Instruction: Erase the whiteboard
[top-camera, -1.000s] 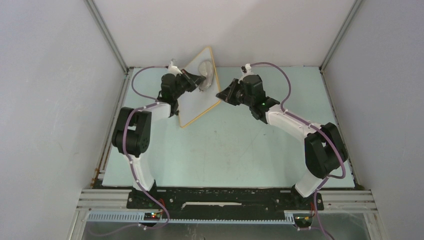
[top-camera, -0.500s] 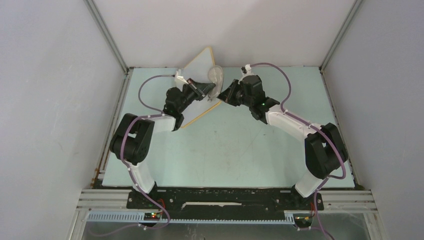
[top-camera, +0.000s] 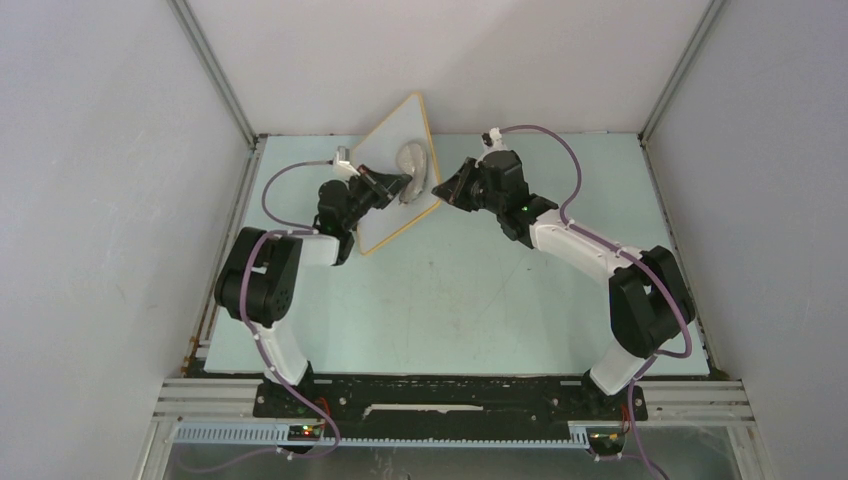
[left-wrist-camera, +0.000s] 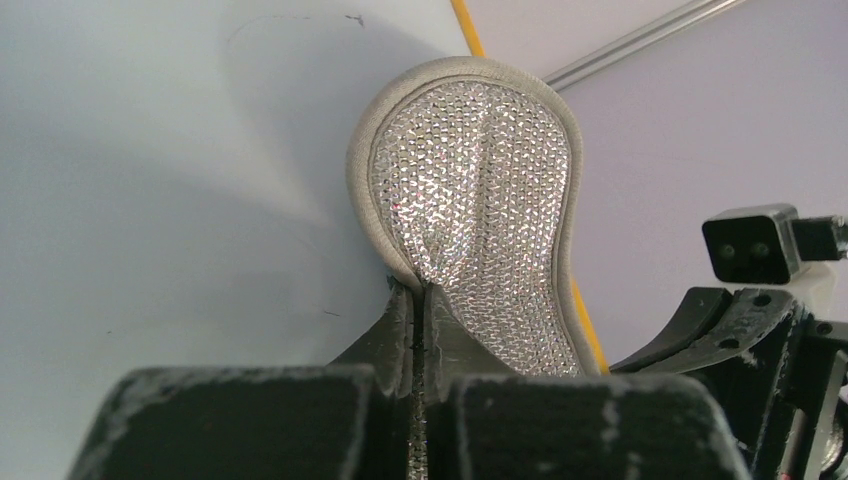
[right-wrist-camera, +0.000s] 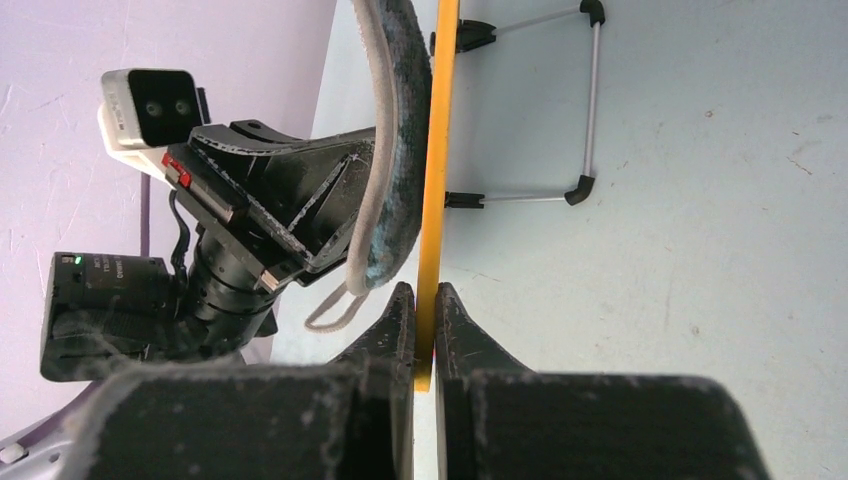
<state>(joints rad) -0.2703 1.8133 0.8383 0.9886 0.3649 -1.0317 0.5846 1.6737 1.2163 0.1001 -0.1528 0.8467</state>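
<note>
The whiteboard stands tilted at the back of the table, white with a tan-orange frame. My left gripper is shut on the grey oval cloth pad and presses it flat against the board's face; the pad's mesh back fills the left wrist view, held near its middle between the gripper jaws. My right gripper is shut on the board's orange edge, seen between the gripper jaws in the right wrist view. Only a few faint specks show on the board's visible face.
The board's wire stand with black feet rests on the pale green tabletop. The enclosure's back wall and a metal corner post stand close behind the board.
My left gripper swept the pad across the board: out to the board's right edge half a second ago, now back toward its middle. My right gripper kept its hold on the edge.
</note>
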